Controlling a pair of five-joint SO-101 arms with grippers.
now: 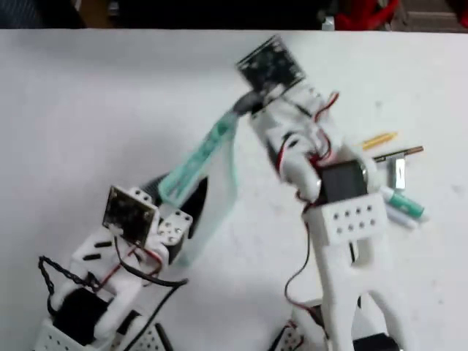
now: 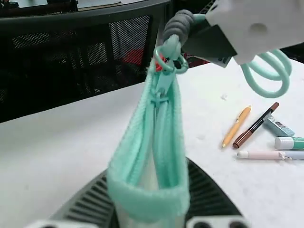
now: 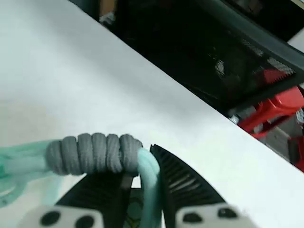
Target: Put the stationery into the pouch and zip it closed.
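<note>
- The left gripper sits nearest, its jaws pinching the near end of the mint pouch; from above it is low on the table's left side.
- The pouch hangs off the table, stretched taut between the two grippers; its zip edge faces up, and the two soft edges look slightly parted at the near end, though how far the zip is open I cannot tell.
- The zip slider is at the far end; its pull cord, mint with a grey wrapped grip, runs into the right gripper, whose jaws are pressed together on it.
- Beyond, to the right, lie a yellow pen, a brown pen, a teal-capped marker and a pale pink stick, close together and well apart from the pouch; nothing has gone in.
- Judged step: working the zip, with loading not yet begun.
- Next, probably: let go of the cord, keep the mouth up and spread, and fetch one pen; the limp fabric may fold shut.
- The table is plain white and smooth.
- Behind it stand a black mesh chair back and something red.
</note>
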